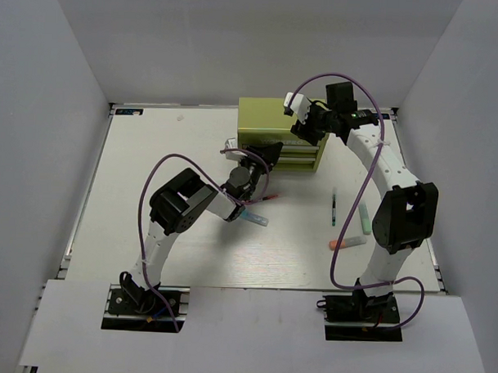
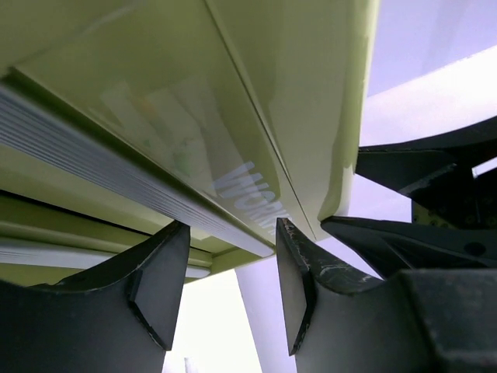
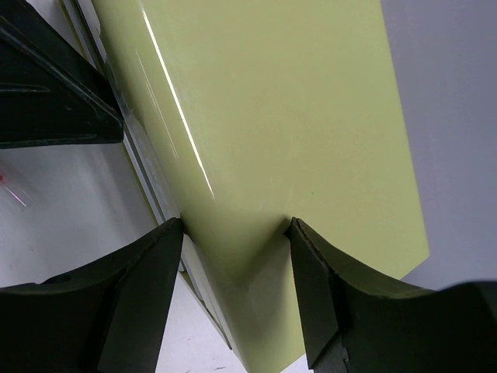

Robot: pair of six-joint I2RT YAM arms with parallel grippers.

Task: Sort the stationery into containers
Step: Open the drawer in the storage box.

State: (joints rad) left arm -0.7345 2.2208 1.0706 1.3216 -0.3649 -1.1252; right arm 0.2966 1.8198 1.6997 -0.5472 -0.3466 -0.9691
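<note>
Plainly, the olive-green cabinet (image 1: 266,122) is the thing to handle first. It stands at the far middle of the worktop (image 1: 151,191) with its three drawers (image 1: 299,160) facing the arms. It looks like stiff sheet metal, glossy and smooth, so I judge it slippery under hard pads. It is probably light enough to skate across the worktop when a drawer is tugged.

The right gripper (image 3: 233,229) sits at the cabinet's top right corner. Its jaws stand wide, astride the corner edge, with both tips close against the metal. I cannot tell whether they squeeze it or only rest there. A brace at that spot seems sensible.

The left gripper (image 2: 225,287) is at the left front of the cabinet. Its jaws are apart and hold nothing. A drawer's lower edge shows just above the tips, with light between the pads. The best hold is likely the drawer's lip or handle, pulled straight out.

The stationery lies loose on the worktop. The dark thin pen (image 1: 333,207), pale green marker (image 1: 365,218) and orange marker (image 1: 346,243) are right of centre, near one another. The light blue piece (image 1: 254,216) is beside the left arm. These should be light, rigid and apt to roll. Each is best pinched across the barrel near mid-length.
</note>
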